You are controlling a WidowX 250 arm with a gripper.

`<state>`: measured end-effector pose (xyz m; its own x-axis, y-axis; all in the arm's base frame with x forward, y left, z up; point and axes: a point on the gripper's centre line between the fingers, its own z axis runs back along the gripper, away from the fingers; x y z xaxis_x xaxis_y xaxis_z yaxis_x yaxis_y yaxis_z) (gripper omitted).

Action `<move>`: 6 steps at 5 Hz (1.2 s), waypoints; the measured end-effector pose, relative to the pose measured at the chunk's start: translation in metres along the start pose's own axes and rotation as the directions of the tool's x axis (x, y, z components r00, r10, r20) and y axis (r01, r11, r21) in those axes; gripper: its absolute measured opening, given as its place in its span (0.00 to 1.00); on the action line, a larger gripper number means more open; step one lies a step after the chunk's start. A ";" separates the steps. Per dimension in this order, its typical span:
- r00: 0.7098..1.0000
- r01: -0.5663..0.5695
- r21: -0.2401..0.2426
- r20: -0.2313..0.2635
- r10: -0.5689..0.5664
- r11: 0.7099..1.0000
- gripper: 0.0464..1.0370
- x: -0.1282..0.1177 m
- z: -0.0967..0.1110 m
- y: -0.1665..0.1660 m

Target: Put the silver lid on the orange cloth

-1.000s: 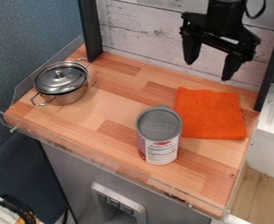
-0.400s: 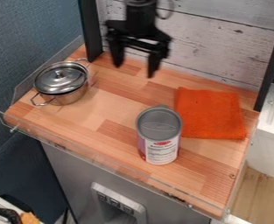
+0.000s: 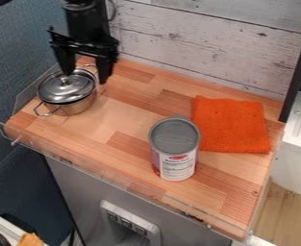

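Evidently the black two-finger gripper (image 3: 85, 78) is wide open and holds nothing, its arm cut off by the view's top edge. Just below its fingertips, toward the camera, is the round, silver metal lid (image 3: 53, 89), shiny and shallow-domed with dark reflections and a small knob; one finger overlaps its far edge, and whether they touch I cannot tell. The lid sits on a silver metal pot (image 3: 75, 106) with wire loop handles, the far one partly covered by the gripper. Farther off, rightward and nearer the camera, stands a grey-topped, pale-labelled can (image 3: 175, 163). Farthest from the gripper, rightward, lies a flat orange cloth (image 3: 233, 125), its near-left corner hidden behind the can.
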<state>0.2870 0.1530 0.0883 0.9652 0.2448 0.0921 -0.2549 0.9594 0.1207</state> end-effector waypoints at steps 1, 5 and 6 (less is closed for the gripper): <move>0.998 -0.064 0.003 -0.019 0.064 0.998 0.96 0.004 -0.009 0.021; 0.980 -0.141 -0.013 -0.140 0.138 0.990 0.92 0.017 -0.051 0.042; 0.982 -0.138 -0.021 -0.136 0.134 0.990 0.65 0.018 -0.051 0.042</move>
<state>0.2965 0.2052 0.0448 0.9213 0.3878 -0.0280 -0.3843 0.9192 0.0861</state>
